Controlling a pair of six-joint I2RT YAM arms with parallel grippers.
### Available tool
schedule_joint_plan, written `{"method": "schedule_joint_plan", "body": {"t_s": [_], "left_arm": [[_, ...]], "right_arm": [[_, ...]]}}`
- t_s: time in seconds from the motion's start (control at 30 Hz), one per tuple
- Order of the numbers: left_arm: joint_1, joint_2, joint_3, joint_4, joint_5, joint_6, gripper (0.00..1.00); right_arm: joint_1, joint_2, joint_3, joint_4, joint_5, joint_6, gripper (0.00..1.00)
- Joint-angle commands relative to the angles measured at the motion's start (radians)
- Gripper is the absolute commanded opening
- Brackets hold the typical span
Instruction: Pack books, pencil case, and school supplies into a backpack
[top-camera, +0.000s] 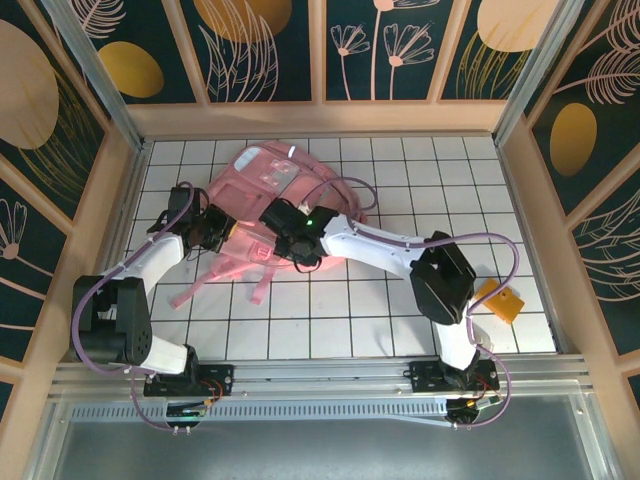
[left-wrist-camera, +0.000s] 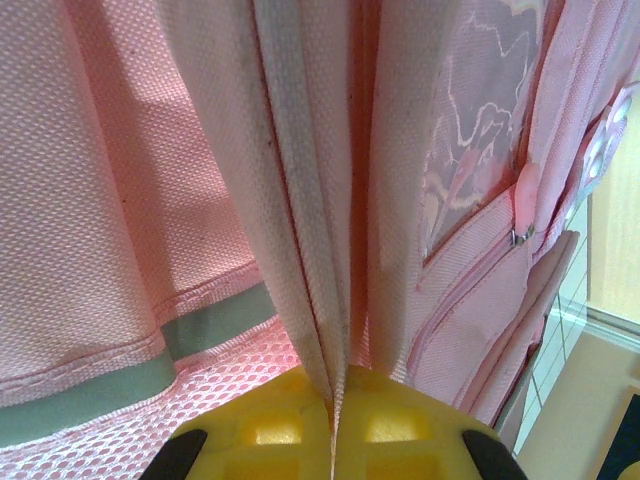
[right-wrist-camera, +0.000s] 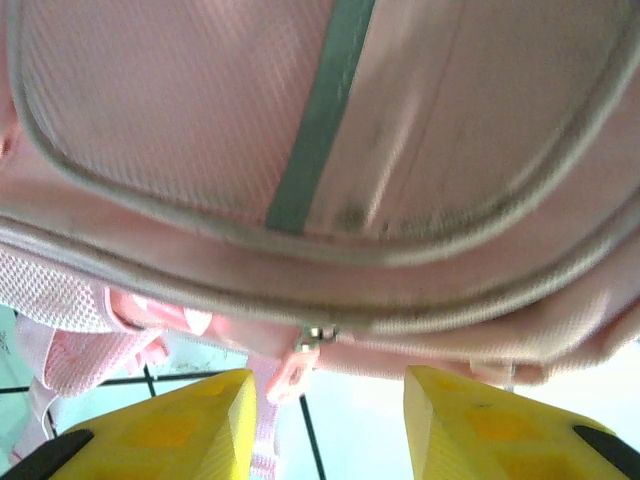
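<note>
Pink backpack (top-camera: 270, 200) at 12 o'clock, apparently being opened: left pincer (left-wrist-camera: 333, 398) pinches its fabric; right pincer (right-wrist-camera: 330, 410), spread, should next close on zipper pull (right-wrist-camera: 290, 372).

My left arm (top-camera: 150, 262) goes up from its base, bends, and reaches forward and to the right. My left gripper (left-wrist-camera: 335, 415) is squeezed tight, pinching a fold of the backpack (left-wrist-camera: 200, 150). My right arm (top-camera: 385, 250) bends at the elbow and stretches far across to the left. My right gripper (right-wrist-camera: 330, 400) has its two yellow fingers (right-wrist-camera: 180, 420) spread apart, with a clear gap between them.
</note>
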Motion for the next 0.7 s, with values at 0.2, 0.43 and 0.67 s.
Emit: {"method": "schedule_joint_plan", "body": {"t_s": [0.2,0.43,0.67], "left_arm": [[0.012,0.017,0.022,0.007,0.000,-0.035,0.00],[0.011,0.017,0.015,0.021,0.008,-0.041,0.00],[0.011,0.015,0.003,0.033,0.006,-0.036,0.00]], "right_arm": [[0.023,0.179,0.179,-0.144,0.017,0.116,0.43],[0.012,0.269,0.293,-0.210,0.036,0.120,0.32],[0.009,0.303,0.346,-0.253,0.049,0.118,0.11]]}}
